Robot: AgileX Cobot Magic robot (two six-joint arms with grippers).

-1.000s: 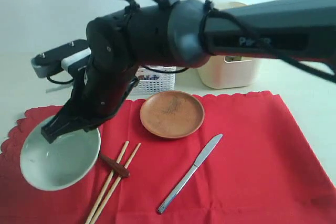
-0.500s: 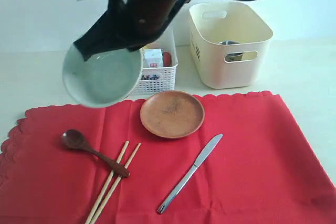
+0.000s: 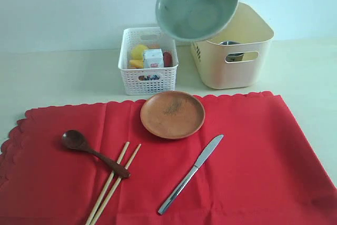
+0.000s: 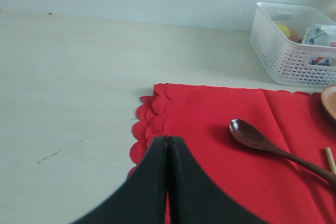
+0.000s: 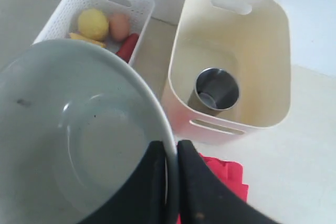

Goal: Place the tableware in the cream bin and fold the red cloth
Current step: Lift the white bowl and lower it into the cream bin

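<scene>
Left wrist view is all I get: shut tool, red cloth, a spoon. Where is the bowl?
Observer: The right tool is shut on the rim of the pale green bowl, holding it tilted in the air beside the cream bin.
Operator: Anything in that bin?
Observer: A steel cup sits inside it.
Operator: What tableware am I missing?
Observer: A silver knife lies on the red cloth, apart from the brown plate.

bowl (image 3: 195, 9): tilted, aloft near cream bin (image 3: 231, 77) | steel cup (image 5: 216, 88): inside bin
</scene>
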